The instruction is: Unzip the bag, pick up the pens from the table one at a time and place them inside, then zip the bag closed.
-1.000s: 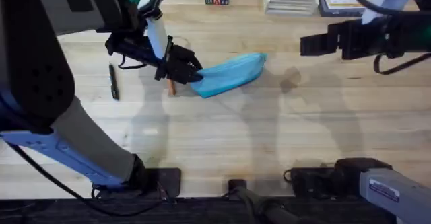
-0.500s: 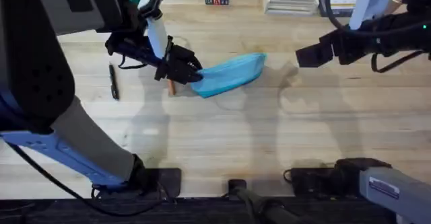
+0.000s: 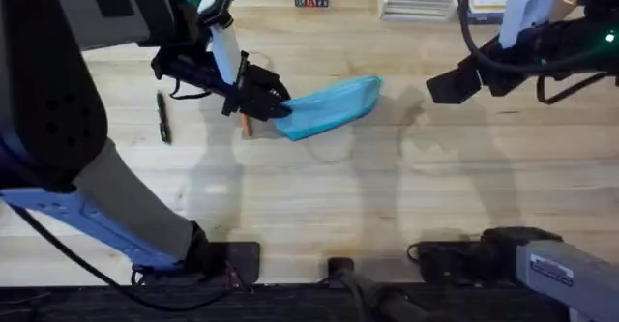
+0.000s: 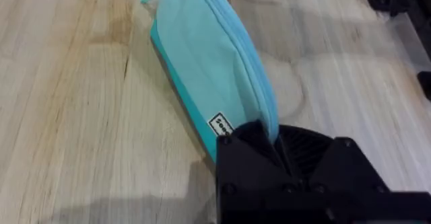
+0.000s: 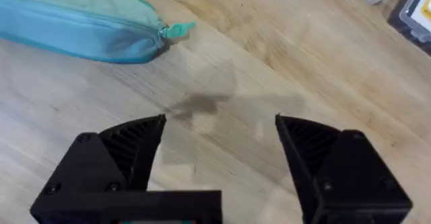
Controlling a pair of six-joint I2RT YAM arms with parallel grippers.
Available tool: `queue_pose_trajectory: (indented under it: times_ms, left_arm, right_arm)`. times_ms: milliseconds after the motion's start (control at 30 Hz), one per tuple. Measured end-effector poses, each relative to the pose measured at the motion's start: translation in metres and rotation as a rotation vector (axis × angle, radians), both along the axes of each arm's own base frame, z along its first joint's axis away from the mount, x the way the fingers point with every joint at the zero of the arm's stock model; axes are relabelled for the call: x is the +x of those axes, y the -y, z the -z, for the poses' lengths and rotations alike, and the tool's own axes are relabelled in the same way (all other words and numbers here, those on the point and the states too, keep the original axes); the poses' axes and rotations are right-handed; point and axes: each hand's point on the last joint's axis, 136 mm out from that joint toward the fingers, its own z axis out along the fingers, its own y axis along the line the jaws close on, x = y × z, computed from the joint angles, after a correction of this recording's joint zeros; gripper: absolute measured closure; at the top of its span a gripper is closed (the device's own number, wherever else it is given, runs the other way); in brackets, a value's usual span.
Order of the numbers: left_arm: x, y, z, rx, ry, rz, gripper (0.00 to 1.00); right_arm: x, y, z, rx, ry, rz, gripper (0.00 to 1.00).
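Overhead: bag (image 3: 331, 106) lying mid-table (image 3: 319, 206), zipper shut, left end pinched by left gripper (image 3: 274, 102). Black pen (image 3: 163, 117) well to the left, orange pen (image 3: 246, 126) just beside the pinched end. Right gripper (image 3: 447, 85) spread wide, hovering apart from the far end near the zipper tab (image 5: 176, 29). Probably soft, light, floppy fabric; best anchored at one end, tab pulled from the other.
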Motion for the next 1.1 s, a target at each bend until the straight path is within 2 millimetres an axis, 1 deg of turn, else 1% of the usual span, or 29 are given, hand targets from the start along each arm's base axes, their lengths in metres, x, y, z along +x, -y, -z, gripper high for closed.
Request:
queue_pose_trajectory:
  times_ms: [200, 300, 533, 1000, 1100]
  left_arm:
    - [0.0000, 0.0000, 0.0000, 0.000, 0.000, 0.000, 0.956]
    - [0.0000, 0.0000, 0.0000, 0.000, 0.000, 0.000, 0.956]
    - [0.0000, 0.0000, 0.0000, 0.000, 0.000, 0.000, 0.958]
    - [0.0000, 0.0000, -0.0001, 0.000, 0.000, 0.000, 0.959]
    - [0.0000, 0.0000, 0.0000, 0.000, 0.000, 0.000, 0.959]
  right_arm:
    - [0.0006, 0.0001, -0.0003, -0.023, 0.012, -0.034, 0.005]
    - [0.0052, 0.0003, -0.0034, -0.026, 0.036, -0.035, 0.005]
    - [-0.0010, 0.0016, 0.0007, -0.032, 0.004, -0.033, 0.004]
    - [-0.0008, 0.0016, 0.0006, -0.036, 0.006, -0.038, 0.005]
    - [0.0019, 0.0016, -0.0011, -0.036, 0.020, -0.038, 0.005]
